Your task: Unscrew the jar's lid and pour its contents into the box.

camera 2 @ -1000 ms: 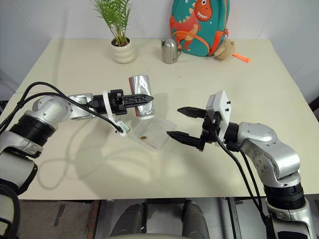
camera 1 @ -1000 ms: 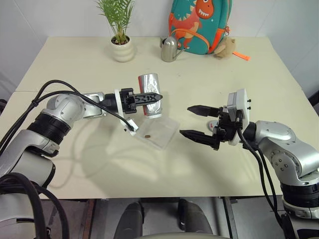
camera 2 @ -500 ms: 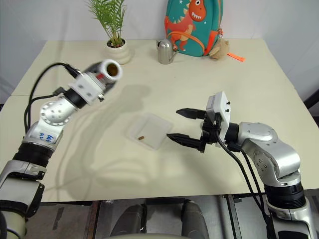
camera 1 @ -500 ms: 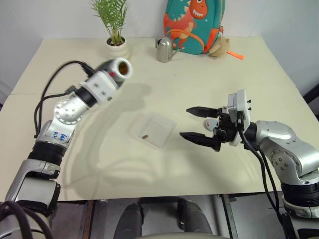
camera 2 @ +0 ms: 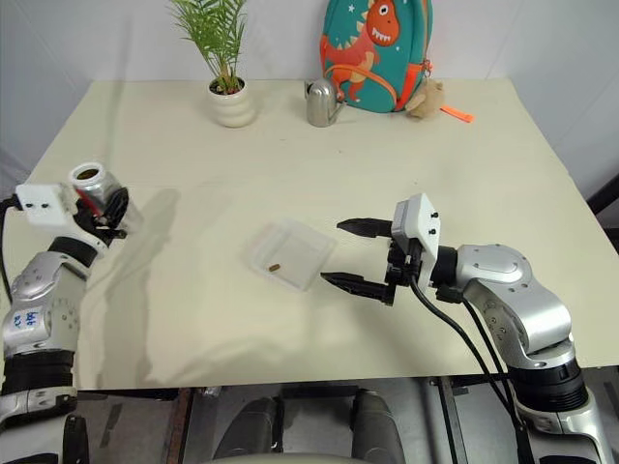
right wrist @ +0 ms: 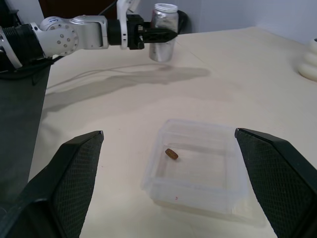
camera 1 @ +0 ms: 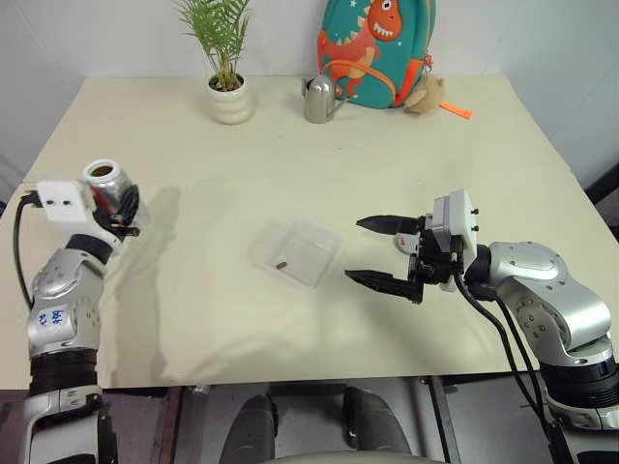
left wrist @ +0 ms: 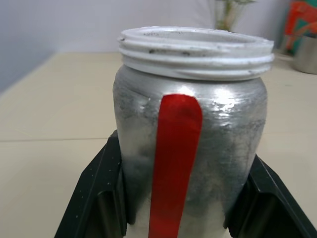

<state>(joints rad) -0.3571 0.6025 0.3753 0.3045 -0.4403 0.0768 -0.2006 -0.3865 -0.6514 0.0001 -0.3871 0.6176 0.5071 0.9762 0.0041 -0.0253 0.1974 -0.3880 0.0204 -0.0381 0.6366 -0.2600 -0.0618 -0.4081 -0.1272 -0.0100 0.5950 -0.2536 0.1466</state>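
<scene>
A: Head view? 
B: The jar (camera 1: pixel 104 181) is clamped upright, lidless, by the left gripper (camera 1: pixel 124 208) at the table's (camera 1: pixel 387 145) left edge. The right gripper (camera 1: pixel 379 251) is spread wide, empty, just beside the box (camera 1: pixel 295 253). 
A: Left wrist? 
B: Black fingers (left wrist: pixel 96 191) are pressed on the jar's sides. 
A: Right wrist? 
B: One brown pellet (right wrist: pixel 171 154) is seen in the box.

Silvery jar (left wrist: pixel 190 148) — red stripe, seemingly whitish neck
</scene>
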